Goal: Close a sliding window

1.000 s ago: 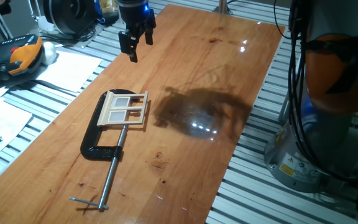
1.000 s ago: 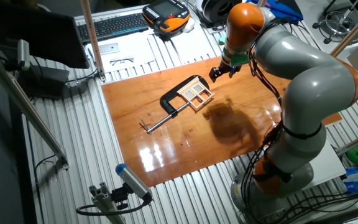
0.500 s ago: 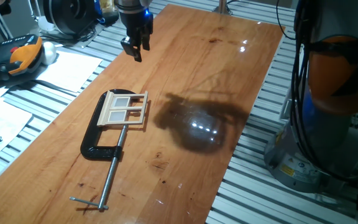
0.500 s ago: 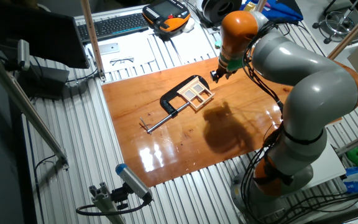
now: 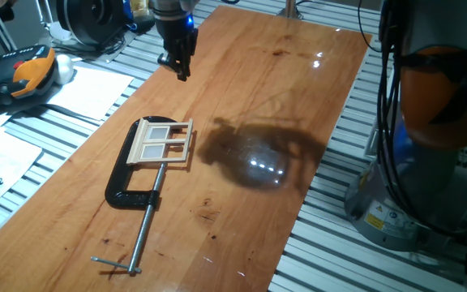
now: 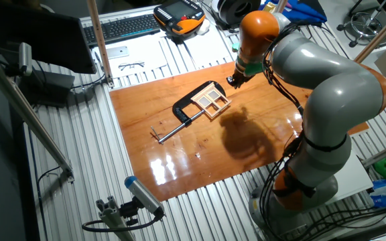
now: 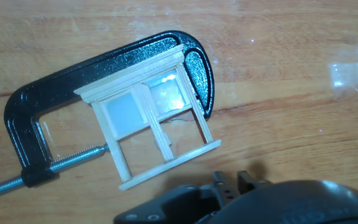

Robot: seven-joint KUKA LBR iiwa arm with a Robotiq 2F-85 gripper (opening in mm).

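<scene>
The sliding window is a small pale wood frame lying on top of a black C-clamp on the wooden table. It also shows in the other fixed view. In the hand view the window has two frosted panes in the half nearer the clamp's bow, and the other half is bare openings. My gripper hangs above the table beyond the window, apart from it. Its fingertips stand close together and hold nothing.
The clamp's long steel screw runs toward the table's near edge. An orange teach pendant and papers lie left of the table on the slatted bench. A keyboard lies behind. The arm's base stands to the right.
The hand has closed most of the way, so the fingers now look narrow in the fixed view, and it has shifted slightly. The window and clamp have not moved.
</scene>
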